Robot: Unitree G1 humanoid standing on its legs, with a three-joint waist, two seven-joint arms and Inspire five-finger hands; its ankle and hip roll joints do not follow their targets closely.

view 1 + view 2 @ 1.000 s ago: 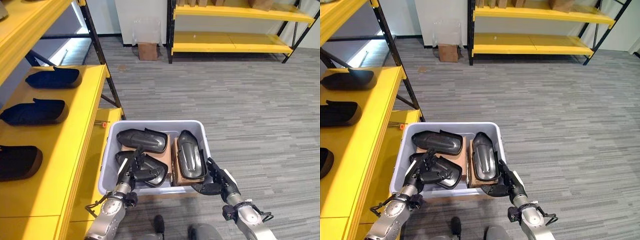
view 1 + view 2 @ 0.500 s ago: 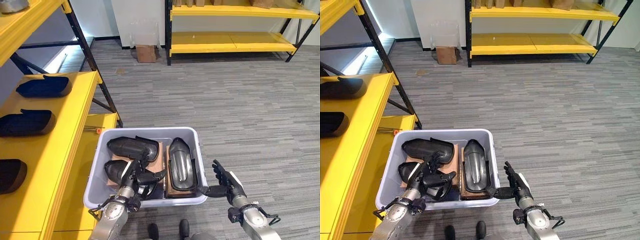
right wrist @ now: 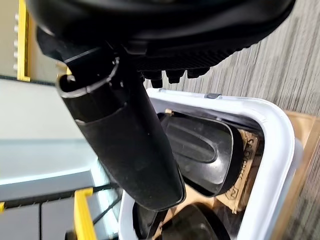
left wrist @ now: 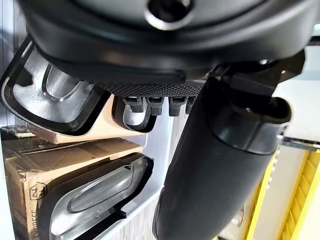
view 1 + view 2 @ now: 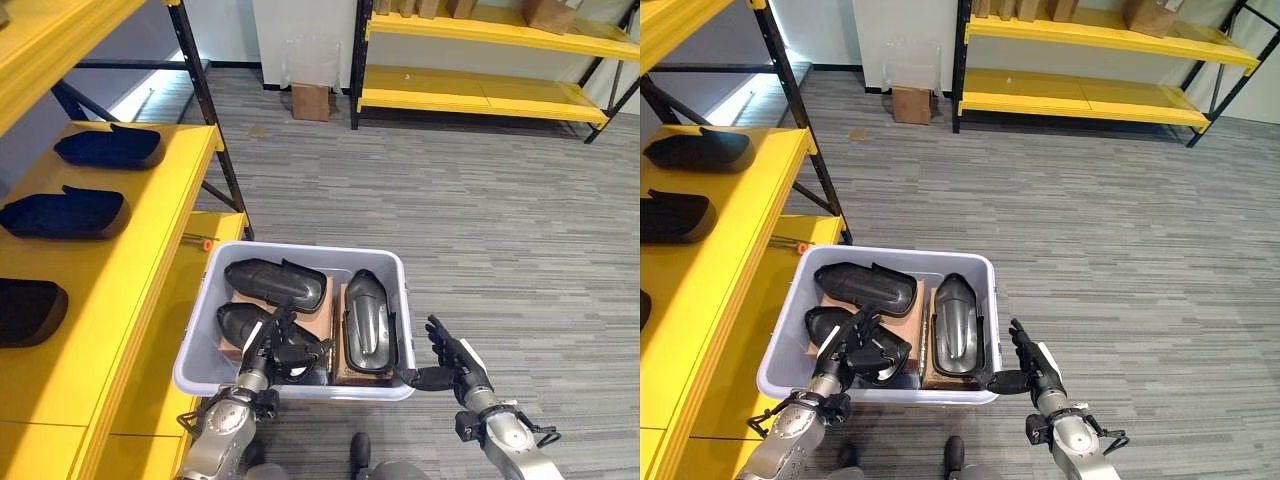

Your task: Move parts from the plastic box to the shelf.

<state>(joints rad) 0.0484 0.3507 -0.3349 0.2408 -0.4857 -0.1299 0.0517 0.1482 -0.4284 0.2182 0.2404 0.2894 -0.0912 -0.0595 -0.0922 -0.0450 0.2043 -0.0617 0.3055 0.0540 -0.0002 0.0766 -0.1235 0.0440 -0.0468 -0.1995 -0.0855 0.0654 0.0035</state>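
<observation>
You are at the pick-up step. The plastic box [image 5: 395, 272] sits just beside the yellow shelf [image 5: 120, 290], and three dark parts lie in it on cardboard. Your left hand [image 5: 268, 345] is inside the box, over the part nearest you [image 5: 238, 322], fingers spread, not gripping it. Your right hand [image 5: 452, 362] is outside the box's right wall, fingers spread, thumb toward the rim, grasping nothing. Next, I judge, you must lift that part clear of the box wall and swing it to a free spot on the shelf beside the parts already there [image 5: 62, 213]. Print on the cardboard [image 4: 31, 191] is too partial to read.
</observation>
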